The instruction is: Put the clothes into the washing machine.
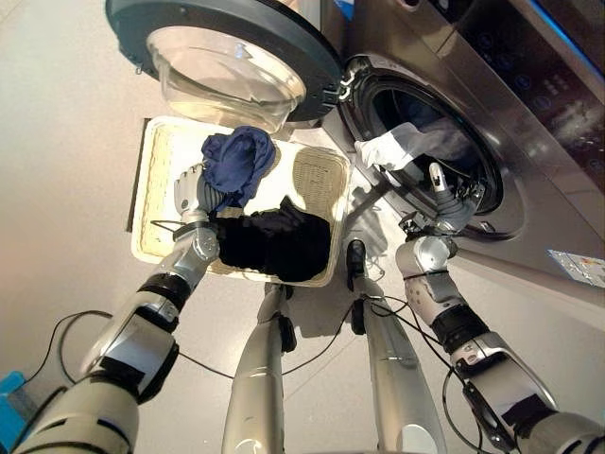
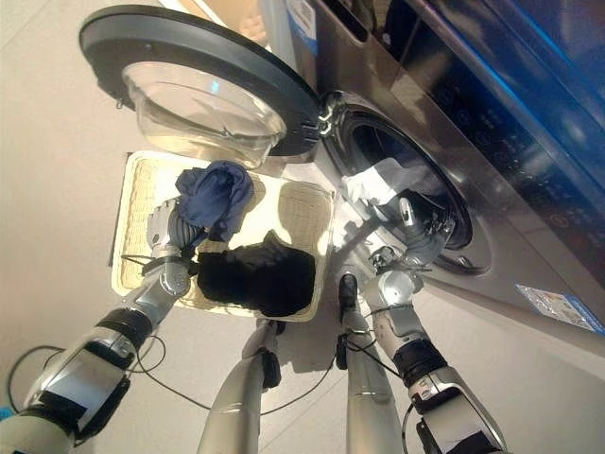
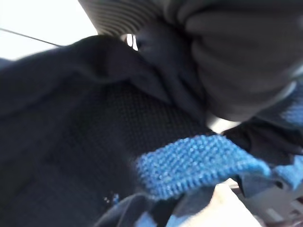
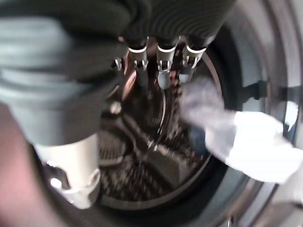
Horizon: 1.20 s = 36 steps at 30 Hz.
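A white woven basket (image 1: 151, 151) stands on the floor below the washing machine's open round door (image 1: 227, 47). My left hand (image 1: 192, 194) is over the basket with its fingers curled into a dark blue garment (image 1: 236, 163), which bunches up above the basket; its blue knit (image 3: 199, 163) shows close in the left wrist view. A black garment (image 1: 274, 244) lies in the basket's near end. A white garment (image 1: 392, 148) hangs over the drum's rim. My right hand (image 1: 444, 203) is at the drum opening (image 4: 142, 156), fingers (image 4: 163, 71) straight, holding nothing.
The open door overhangs the basket's far end. The washing machine's grey front and control panel (image 1: 529, 85) run along the right. Pale bare floor (image 1: 66, 142) lies to the left of the basket.
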Motion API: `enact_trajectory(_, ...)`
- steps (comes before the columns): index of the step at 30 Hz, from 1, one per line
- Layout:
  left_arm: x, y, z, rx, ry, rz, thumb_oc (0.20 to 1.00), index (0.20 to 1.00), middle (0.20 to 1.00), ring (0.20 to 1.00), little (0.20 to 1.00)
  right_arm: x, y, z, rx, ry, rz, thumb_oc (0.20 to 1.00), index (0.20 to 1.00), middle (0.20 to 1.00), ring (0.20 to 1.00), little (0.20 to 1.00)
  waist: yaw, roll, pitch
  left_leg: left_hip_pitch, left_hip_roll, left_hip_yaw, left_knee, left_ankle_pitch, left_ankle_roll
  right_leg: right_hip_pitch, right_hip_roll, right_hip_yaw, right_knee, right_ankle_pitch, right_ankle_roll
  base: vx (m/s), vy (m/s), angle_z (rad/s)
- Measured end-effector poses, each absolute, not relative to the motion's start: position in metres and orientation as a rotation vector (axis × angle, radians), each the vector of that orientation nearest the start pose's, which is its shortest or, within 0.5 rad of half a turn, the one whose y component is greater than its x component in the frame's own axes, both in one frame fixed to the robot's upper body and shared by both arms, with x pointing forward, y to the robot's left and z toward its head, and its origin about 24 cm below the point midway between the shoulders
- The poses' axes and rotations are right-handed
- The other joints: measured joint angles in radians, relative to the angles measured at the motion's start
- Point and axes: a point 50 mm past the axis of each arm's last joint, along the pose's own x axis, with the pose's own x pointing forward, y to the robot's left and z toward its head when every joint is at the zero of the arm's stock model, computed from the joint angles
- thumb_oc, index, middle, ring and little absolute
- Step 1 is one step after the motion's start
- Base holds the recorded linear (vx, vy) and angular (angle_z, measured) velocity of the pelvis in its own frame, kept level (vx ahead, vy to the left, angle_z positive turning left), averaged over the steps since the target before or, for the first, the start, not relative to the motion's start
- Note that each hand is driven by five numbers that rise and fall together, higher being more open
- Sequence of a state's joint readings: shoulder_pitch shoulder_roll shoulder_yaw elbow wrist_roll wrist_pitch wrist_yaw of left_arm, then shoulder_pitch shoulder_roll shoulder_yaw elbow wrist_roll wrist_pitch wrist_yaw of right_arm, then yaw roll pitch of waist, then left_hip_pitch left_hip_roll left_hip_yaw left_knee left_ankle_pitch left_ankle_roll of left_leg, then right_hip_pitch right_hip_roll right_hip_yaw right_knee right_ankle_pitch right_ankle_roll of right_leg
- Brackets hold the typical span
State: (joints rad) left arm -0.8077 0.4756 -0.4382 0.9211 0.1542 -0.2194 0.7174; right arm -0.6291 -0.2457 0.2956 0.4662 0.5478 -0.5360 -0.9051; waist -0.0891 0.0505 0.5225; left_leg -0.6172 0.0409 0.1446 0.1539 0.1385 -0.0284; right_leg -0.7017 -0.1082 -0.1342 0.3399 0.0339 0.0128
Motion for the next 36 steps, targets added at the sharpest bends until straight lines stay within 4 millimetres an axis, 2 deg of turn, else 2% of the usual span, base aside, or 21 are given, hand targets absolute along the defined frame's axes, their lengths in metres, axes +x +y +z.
enact_trajectory(2,0.375,0.202,0.131,0.733,-0.393,0.429,0.2,0.2,0.2,0.2,0.2,0.339,-0.153,0.144,0.421,-0.447,-0.557,1.0,1.0,1.0,1.0,1.0,0.003,0.0,0.0,0.011,-0.004,-0.007,0.0,0.001,0.001,0.013,-0.005,-0.006,0.004,-0.002,0.002,0.02,-0.018,0.12)
enact_trajectory(4,0.369,0.192,0.136,0.574,-0.447,0.421,0.2,0.2,0.2,0.2,0.2,0.338,-0.143,0.148,0.328,-0.489,-0.459,1.0,1.0,1.0,1.0,1.0,0.019,-0.004,0.002,0.033,-0.005,-0.011,-0.001,0.001,0.001,0.036,-0.006,-0.009,0.003,-0.003,0.002,0.01,-0.01,0.02)
enact_trajectory(6,0.369,0.192,0.136,0.574,-0.447,0.421,0.2,0.2,0.2,0.2,0.2,0.338,-0.143,0.148,0.328,-0.489,-0.459,1.0,1.0,1.0,1.0,1.0,0.019,-0.004,0.002,0.033,-0.005,-0.011,-0.001,0.001,0.001,0.036,-0.006,-0.009,0.003,-0.003,0.002,0.0,0.0,0.0)
enact_trajectory(8,0.366,0.184,0.137,0.496,-0.487,0.378,0.2,0.2,0.2,0.2,0.2,0.337,-0.131,0.155,0.266,-0.531,-0.347,1.0,1.0,1.0,1.0,1.0,0.033,-0.004,0.002,0.052,-0.004,-0.015,-0.001,0.0,0.0,0.057,-0.005,-0.015,0.006,-0.009,0.002,0.03,-0.055,0.04)
enact_trajectory(10,0.355,0.179,0.135,0.287,-0.491,0.337,0.2,0.2,0.2,0.2,0.2,0.337,-0.123,0.15,0.166,-0.516,-0.181,1.0,1.0,1.0,1.0,1.0,0.031,-0.014,0.008,0.077,-0.005,-0.022,-0.005,0.0,0.0,0.083,-0.006,-0.018,0.005,-0.012,0.001,0.03,-0.065,0.07)
enact_trajectory(11,0.353,0.175,0.13,0.241,-0.479,0.296,0.2,0.2,0.2,0.2,0.2,0.337,-0.12,0.147,0.121,-0.506,-0.108,1.0,1.0,1.0,1.0,1.0,0.037,-0.014,0.008,0.089,-0.005,-0.029,-0.004,-0.004,-0.003,0.1,-0.007,-0.026,0.005,-0.019,0.0,0.02,-0.049,0.08)
enact_trajectory(12,0.353,0.175,0.13,0.241,-0.479,0.296,0.2,0.2,0.2,0.2,0.2,0.337,-0.12,0.147,0.121,-0.506,-0.108,1.0,1.0,1.0,1.0,1.0,0.037,-0.014,0.008,0.089,-0.005,-0.029,-0.004,-0.004,-0.003,0.1,-0.007,-0.026,0.005,-0.019,0.0,0.0,-0.064,0.14)
enact_trajectory(15,0.351,0.17,0.133,0.121,-0.474,0.205,0.2,0.2,0.2,0.2,0.2,0.34,-0.114,0.147,0.02,-0.489,0.067,1.0,1.0,1.0,1.0,1.0,0.057,-0.015,0.008,0.095,-0.002,-0.041,-0.002,-0.003,-0.004,0.112,-0.007,-0.041,0.009,-0.026,-0.003,0.0,-0.062,0.09)
enact_trajectory(19,0.349,0.161,0.142,0.004,-0.491,0.113,0.2,0.2,0.2,0.2,0.2,0.344,-0.113,0.151,-0.07,-0.469,0.182,1.0,1.0,1.0,1.0,1.0,0.081,-0.016,0.009,0.098,-0.006,-0.05,-0.001,-0.003,-0.004,0.118,-0.012,-0.051,0.015,-0.032,-0.004,-0.01,-0.056,0.07)
enact_trajectory(22,0.348,0.155,0.149,-0.037,-0.511,0.042,0.2,0.2,0.2,0.2,0.2,0.348,-0.111,0.162,-0.103,-0.481,0.259,1.0,1.0,1.0,1.0,1.0,0.083,-0.017,0.009,0.099,-0.01,-0.068,0.001,-0.002,-0.003,0.13,-0.018,-0.07,0.017,-0.035,-0.003,0.0,-0.056,0.17)
enact_trajectory(30,0.351,0.147,0.154,-0.038,-0.479,-0.065,0.2,0.2,0.2,0.2,0.2,0.356,-0.098,0.199,-0.205,-0.559,0.41,1.0,1.0,1.0,1.0,1.0,0.107,-0.017,0.009,0.103,-0.013,-0.085,0.012,0.0,0.0,0.145,-0.023,-0.084,0.023,-0.037,-0.005,-0.01,-0.02,0.05)
enact_trajectory(36,0.353,0.149,0.16,0.019,-0.481,-0.115,0.2,0.2,0.2,0.2,0.2,0.361,-0.093,0.21,-0.259,-0.569,0.464,1.0,1.0,1.0,1.0,1.0,0.11,-0.017,0.009,0.118,-0.022,-0.094,0.019,-0.001,0.0,0.161,-0.035,-0.093,0.038,-0.044,-0.004,0.0,-0.004,0.07)
